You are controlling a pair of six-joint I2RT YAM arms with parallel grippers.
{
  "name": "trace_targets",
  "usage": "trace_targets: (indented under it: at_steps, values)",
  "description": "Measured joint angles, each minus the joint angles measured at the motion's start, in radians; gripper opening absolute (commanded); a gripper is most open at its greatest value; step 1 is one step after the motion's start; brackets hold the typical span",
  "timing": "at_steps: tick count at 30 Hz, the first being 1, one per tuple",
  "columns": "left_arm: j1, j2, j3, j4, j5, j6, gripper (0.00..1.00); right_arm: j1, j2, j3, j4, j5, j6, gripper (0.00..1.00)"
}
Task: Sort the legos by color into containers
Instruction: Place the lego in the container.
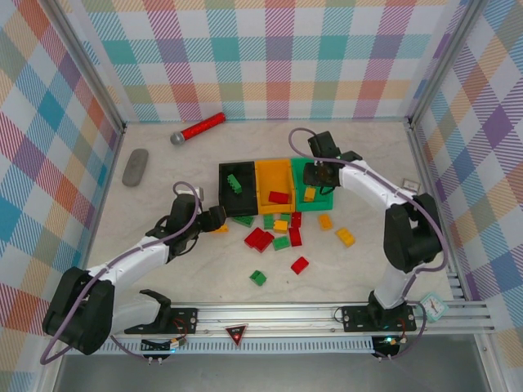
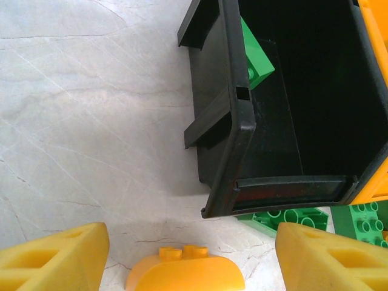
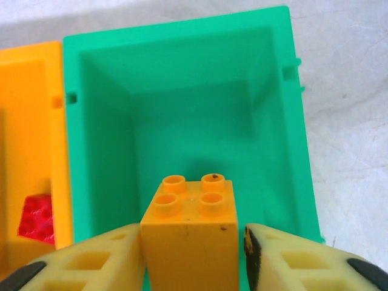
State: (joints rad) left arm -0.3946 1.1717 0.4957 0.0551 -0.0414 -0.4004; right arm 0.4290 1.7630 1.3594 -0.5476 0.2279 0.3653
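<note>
The left gripper (image 2: 191, 253) is open, its fingers either side of 1 rounded orange 2-stud brick (image 2: 185, 274) on the table. The black bin (image 2: 242, 139) holds 1 green brick (image 2: 257, 57) and the orange bin (image 1: 274, 175) 1 red brick (image 1: 279, 197). The right gripper (image 3: 193, 250) is releasing 1 orange 4-stud brick (image 3: 189, 225) over the green bin (image 3: 182, 121).

L hand (image 2: 193, 257) open wide, low | R hand (image 3: 193, 262) opening, releasing yellow lego (image 3: 189, 215)

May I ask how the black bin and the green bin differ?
The black bin sits at the row's left end, the green bin at the right. The black bin holds a green brick; the green bin's visible floor is bare, with the right gripper releasing a yellow-orange brick over it. Both are open-topped rectangles.
</note>
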Motion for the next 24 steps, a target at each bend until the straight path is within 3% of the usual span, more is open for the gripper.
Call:
trace_targets:
  at_steps: [7,10,24]
  values:
    - [0.0,0.0,0.011,0.0,0.0,0.0,0.73,0.002,-0.012,-0.018,0.021,-0.029,0.0,0.65]
    - [0.0,0.001,0.012,0.0,0.0,0.0,0.73,0.002,-0.066,-0.091,0.041,-0.058,-0.001,0.79]
    - [0.001,0.011,0.013,-0.014,-0.021,0.0,0.73,0.004,-0.342,-0.412,0.117,-0.073,0.007,0.78]
